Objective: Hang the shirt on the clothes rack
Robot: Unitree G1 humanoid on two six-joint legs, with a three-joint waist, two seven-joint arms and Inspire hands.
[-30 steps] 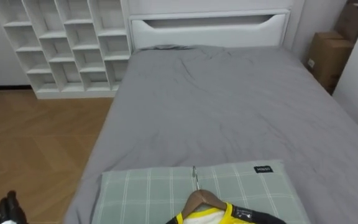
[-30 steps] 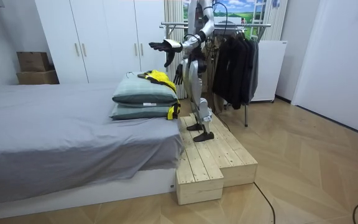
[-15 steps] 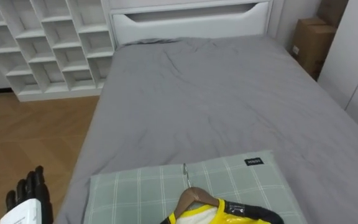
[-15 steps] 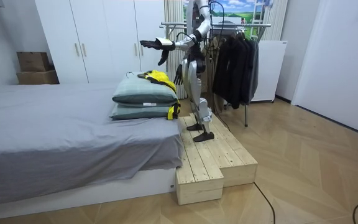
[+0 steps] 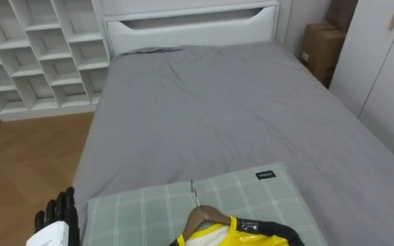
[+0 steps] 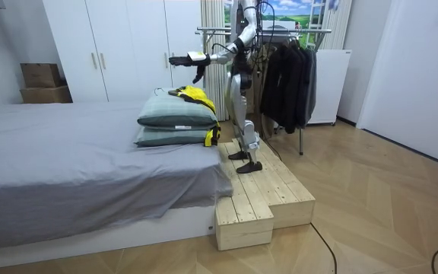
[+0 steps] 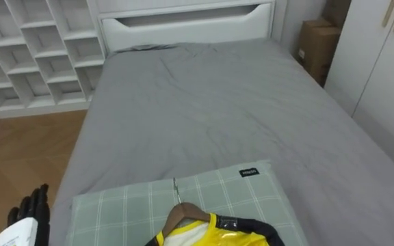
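**My left hand [image 5: 55,220] is up and open, and the yellow top [image 5: 241,234] is lying on the green checked pillow [image 5: 139,208]**

Left eye view: my hand sits just off the pillow's left edge, fingers straight and pointing up, touching nothing. The top is on a wooden hanger [image 5: 207,216] on the pillow's near half, with the hook toward the pillow's far edge. The grey bed [image 5: 217,116] stretches away beyond the pillow. Right eye view: same deal. Room view: I'm standing on a wooden platform [image 6: 261,190] just right of the pillow, left arm held out level above it. My right hand [image 6: 219,90] hangs low just past the pillow's end, and I can't tell what its fingers are doing. The clothes rack [image 6: 280,32] is well behind the pillow.
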